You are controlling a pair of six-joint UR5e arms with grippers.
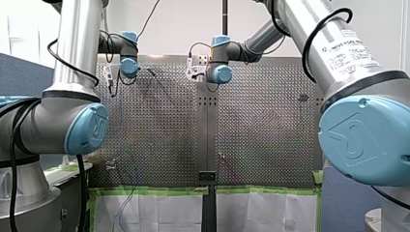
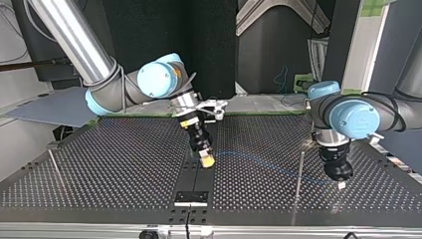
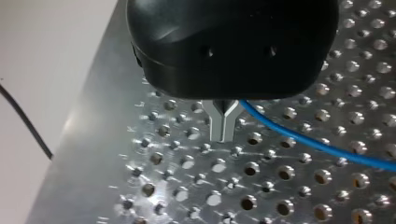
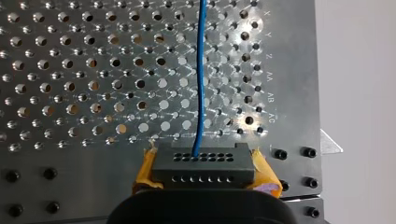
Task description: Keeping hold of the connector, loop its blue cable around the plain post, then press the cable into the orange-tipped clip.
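The looping step looks to be in hand, with the clip step not yet begun. My right gripper [image 2: 206, 158] sits near the middle of the worktop [image 2: 124, 164], its yellow-padded jaws clamped on the connector [image 4: 203, 164]. In the top view the blue cable [image 2: 259, 160] runs from it toward 4 o'clock, low over the perforated plate, and crosses the plain post [image 2: 300, 174] to reach my left gripper [image 3: 225, 126] at the post's 3 o'clock. Which side of the post it passes I cannot tell.

My left gripper's metal jaws are together just above the plate, and the cable comes out right beside them. Whether it is pinched there is unclear.

Next, the connector likely has to be carried around the post with the line kept low. I cannot pick out the orange-tipped clip.

The connector is a dark flat block with two rows of small holes. The cable is thin, smooth and gently bowed.
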